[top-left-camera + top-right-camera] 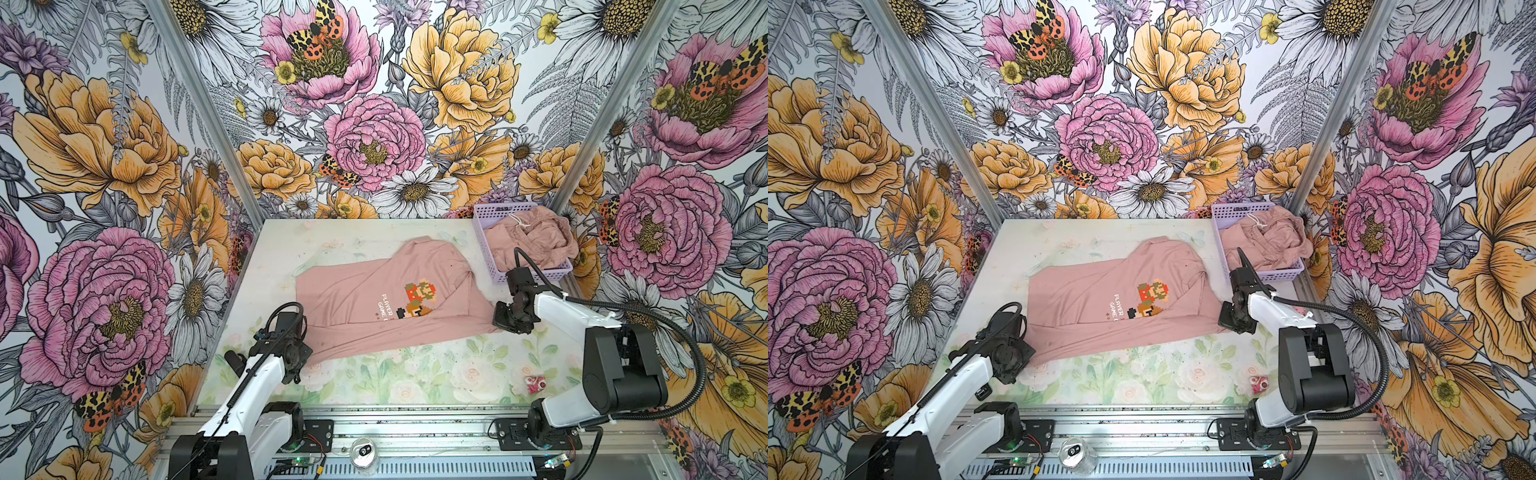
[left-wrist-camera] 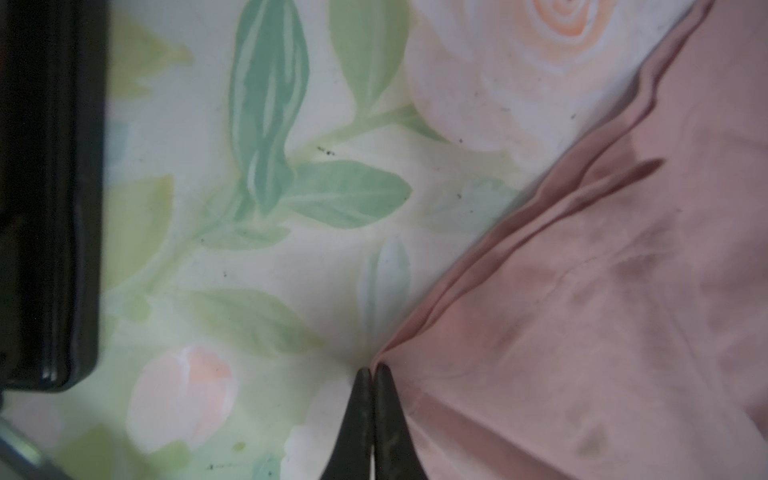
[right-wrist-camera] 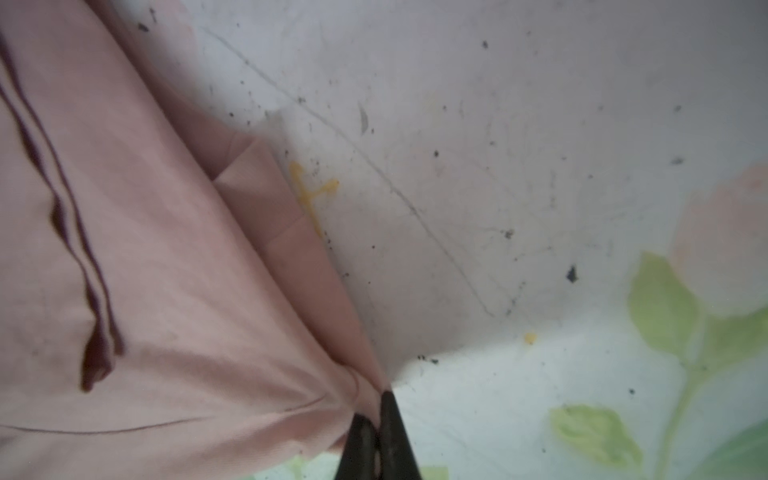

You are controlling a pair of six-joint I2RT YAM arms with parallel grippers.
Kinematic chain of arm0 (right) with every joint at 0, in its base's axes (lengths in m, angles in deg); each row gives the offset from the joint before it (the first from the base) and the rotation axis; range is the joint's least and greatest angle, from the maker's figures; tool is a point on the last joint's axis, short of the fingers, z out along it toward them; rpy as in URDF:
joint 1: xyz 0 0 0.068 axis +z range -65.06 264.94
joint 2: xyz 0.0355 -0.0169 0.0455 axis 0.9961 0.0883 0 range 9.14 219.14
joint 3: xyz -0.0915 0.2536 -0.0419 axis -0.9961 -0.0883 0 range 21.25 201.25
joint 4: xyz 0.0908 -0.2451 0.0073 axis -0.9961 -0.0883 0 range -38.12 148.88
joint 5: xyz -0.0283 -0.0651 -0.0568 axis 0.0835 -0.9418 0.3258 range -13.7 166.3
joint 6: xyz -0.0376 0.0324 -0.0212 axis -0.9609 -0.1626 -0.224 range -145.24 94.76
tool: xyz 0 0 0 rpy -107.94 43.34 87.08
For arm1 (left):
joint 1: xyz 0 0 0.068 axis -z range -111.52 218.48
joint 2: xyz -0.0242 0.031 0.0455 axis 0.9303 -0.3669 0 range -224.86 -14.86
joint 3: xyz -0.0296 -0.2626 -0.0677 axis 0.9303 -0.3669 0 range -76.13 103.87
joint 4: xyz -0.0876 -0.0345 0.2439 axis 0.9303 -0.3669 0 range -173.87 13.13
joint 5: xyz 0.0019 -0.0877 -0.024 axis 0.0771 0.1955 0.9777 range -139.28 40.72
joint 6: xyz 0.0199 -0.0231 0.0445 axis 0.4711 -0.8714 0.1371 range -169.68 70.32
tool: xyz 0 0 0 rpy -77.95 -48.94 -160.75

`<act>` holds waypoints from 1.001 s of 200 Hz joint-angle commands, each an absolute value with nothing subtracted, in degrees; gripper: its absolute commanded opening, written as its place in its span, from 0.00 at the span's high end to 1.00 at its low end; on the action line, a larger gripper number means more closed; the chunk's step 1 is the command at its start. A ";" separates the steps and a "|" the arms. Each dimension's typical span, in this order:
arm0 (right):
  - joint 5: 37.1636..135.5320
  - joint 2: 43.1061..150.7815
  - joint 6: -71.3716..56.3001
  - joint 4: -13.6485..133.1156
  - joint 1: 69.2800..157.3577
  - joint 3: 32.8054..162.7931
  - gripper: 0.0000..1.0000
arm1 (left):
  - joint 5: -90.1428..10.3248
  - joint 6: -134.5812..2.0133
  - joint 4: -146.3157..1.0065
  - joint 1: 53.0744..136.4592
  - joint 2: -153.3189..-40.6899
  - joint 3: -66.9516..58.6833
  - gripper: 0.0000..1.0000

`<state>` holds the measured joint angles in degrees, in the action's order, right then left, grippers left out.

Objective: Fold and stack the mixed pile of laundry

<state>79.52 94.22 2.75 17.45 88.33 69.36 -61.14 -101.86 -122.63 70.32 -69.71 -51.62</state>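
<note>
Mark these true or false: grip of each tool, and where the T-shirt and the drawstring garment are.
1. The left tool is shut on the T-shirt edge. True.
2. The right tool hangs open, clear of cloth. False: it is shut on a corner of the T-shirt.
3. The drawstring garment lies in the lilac basket. True.
4. The T-shirt is folded small. False: it lies spread out, wrinkled, on the table.
</note>
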 commanded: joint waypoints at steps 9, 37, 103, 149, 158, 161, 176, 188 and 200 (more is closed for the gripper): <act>77.04 89.67 3.81 12.14 87.92 67.86 1.00 | -67.56 -105.56 -127.45 72.92 -68.76 -50.13 1.00; 76.17 88.13 3.82 11.16 87.92 66.38 1.00 | -67.98 -106.05 -127.93 73.09 -68.12 -50.32 1.00; 78.62 90.56 5.19 10.87 88.67 66.11 0.96 | -67.75 -108.40 -128.45 74.84 -67.42 -51.79 1.00; 79.26 89.08 5.18 7.64 88.84 70.62 0.69 | -66.55 -108.58 -128.53 74.86 -66.94 -51.06 0.74; 79.45 88.38 5.22 7.21 89.10 72.07 0.67 | -66.50 -108.56 -128.68 74.85 -66.56 -50.62 0.67; 79.57 88.28 5.25 7.16 89.14 72.36 0.67 | -66.51 -108.54 -128.76 74.77 -66.48 -50.42 0.65; 80.63 87.81 5.83 7.12 90.22 74.45 0.65 | -66.73 -108.34 -129.57 74.84 -65.73 -48.99 0.54; 81.78 88.02 6.67 7.27 91.56 76.03 0.63 | -67.18 -108.07 -130.54 74.80 -65.25 -47.34 0.49; 82.37 88.77 7.72 7.65 93.59 77.28 0.60 | -67.88 -107.78 -131.56 74.85 -64.75 -45.61 0.45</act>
